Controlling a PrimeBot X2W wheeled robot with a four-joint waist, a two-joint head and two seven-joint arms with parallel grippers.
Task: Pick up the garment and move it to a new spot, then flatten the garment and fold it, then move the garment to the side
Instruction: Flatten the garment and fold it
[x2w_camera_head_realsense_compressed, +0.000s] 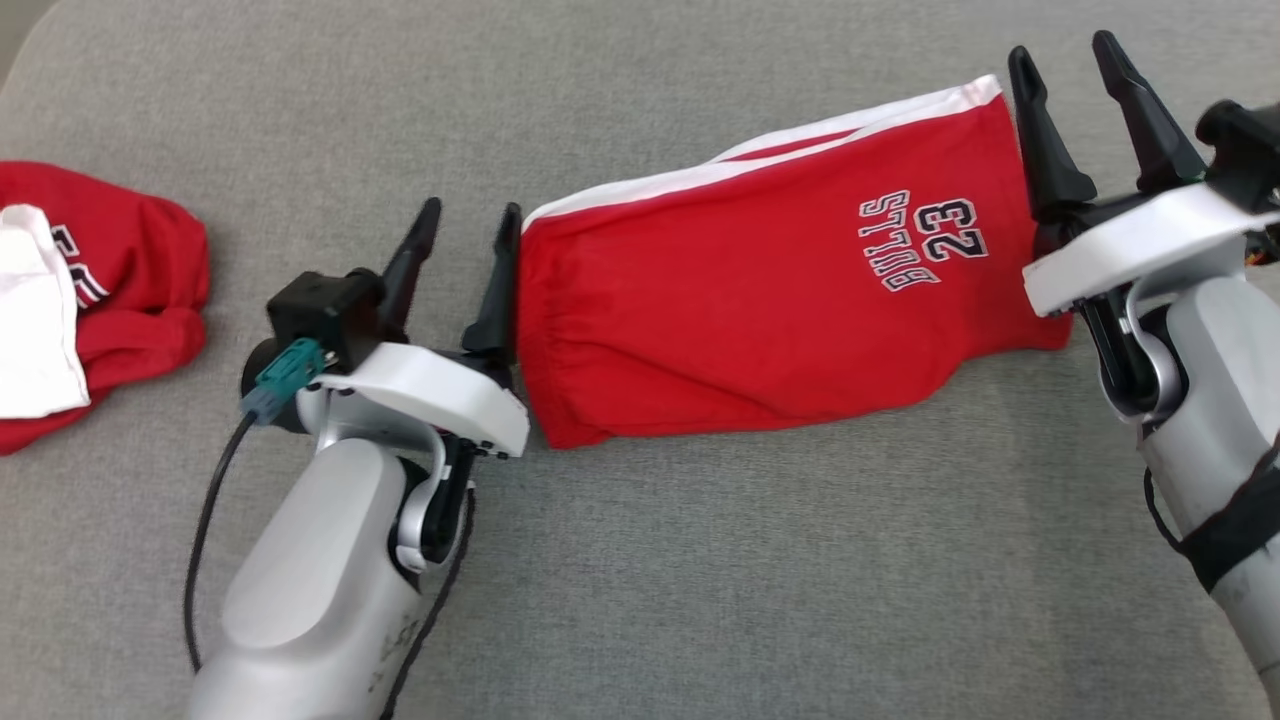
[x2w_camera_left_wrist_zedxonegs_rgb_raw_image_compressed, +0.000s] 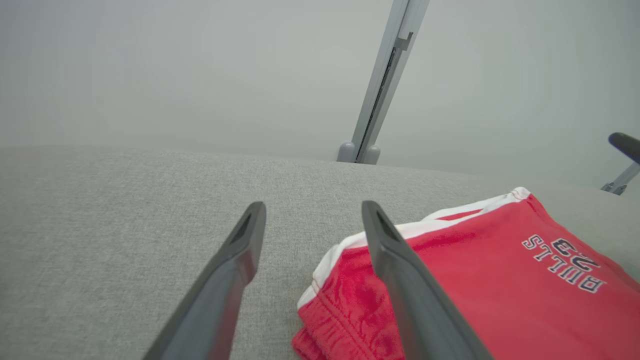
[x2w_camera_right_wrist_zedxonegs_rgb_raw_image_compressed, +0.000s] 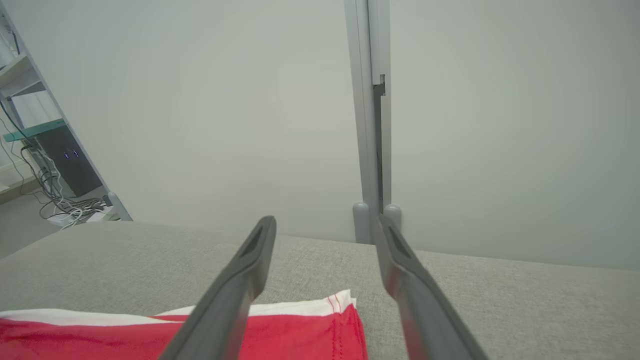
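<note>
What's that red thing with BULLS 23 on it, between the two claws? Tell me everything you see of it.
The garment is soft-looking red cloth, folded into a long band lying flat on the grey cushion. A white trim runs along its far edge; black, white-edged "BULLS 23" lettering sits near its right end. Its left end is puckered. The left gripper and right gripper, both open, flank its ends; contact is unclear.
</note>
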